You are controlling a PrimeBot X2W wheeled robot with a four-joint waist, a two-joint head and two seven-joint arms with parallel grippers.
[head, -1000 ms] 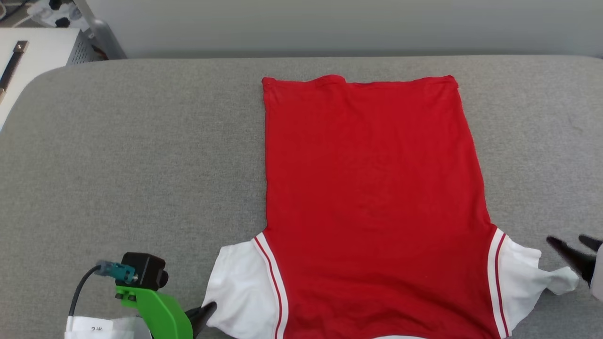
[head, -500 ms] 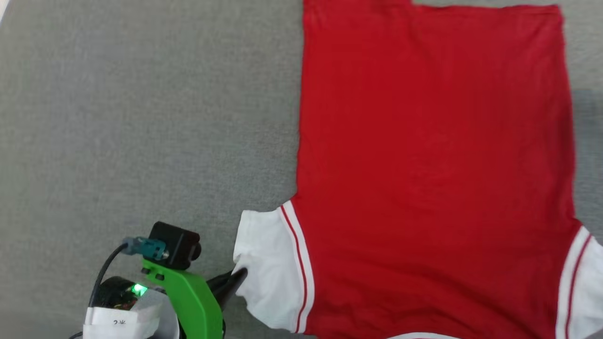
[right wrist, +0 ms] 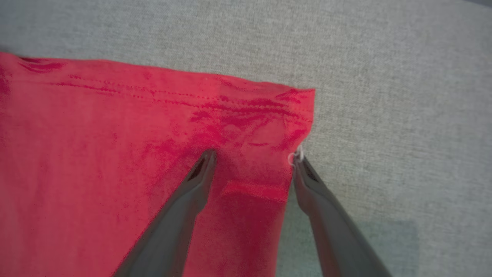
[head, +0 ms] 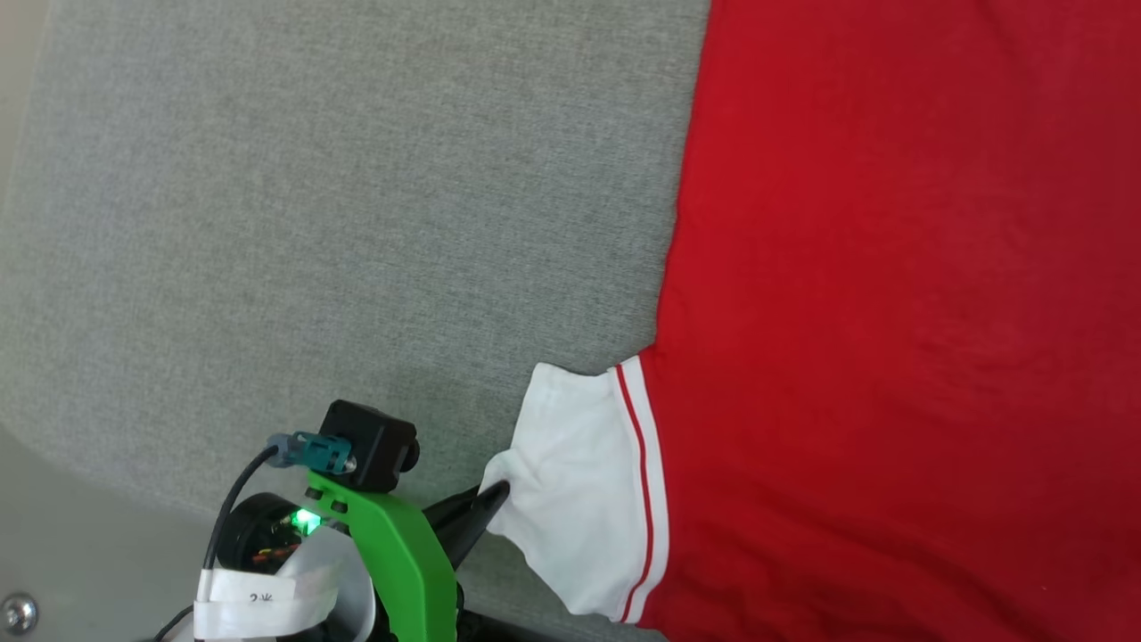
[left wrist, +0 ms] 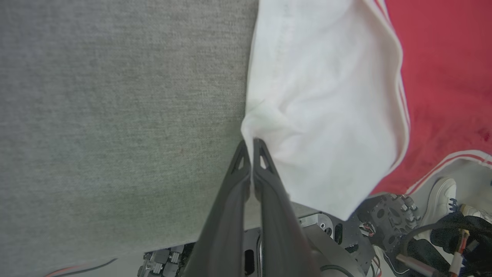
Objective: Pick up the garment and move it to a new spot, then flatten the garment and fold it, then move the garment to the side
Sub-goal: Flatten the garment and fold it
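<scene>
1. Garment (head: 891,312): lies spread on the grey bench (head: 312,223), plain red side up, with no print on show. The flattening step appears to be under way and folding not yet begun.
2. Left tool (head: 488,497): clenched on the outer edge of the white sleeve (head: 579,481). In the left wrist view the cloth puckers toward the closed fingertips, which suggests an outward pull meant to draw the sleeve smooth.
3. Sleeve: lies near the bench's front edge, its cuff gathered to a point at the tool. Red-and-white trim (head: 644,481) marks the seam with the body.
4. Red body: runs away from the sleeve across the bench. It shows few creases in the head view, so little smoothing seems needed there.
5. Right tool (right wrist: 254,156): released, jaws wide, straddling the red side edge just short of the hem corner (right wrist: 298,100). One finger lies over red cloth, the other over bare bench beside a white thread. This placement suits a pinch on that edge, probably to tension the cloth against the opposite hold.
</scene>
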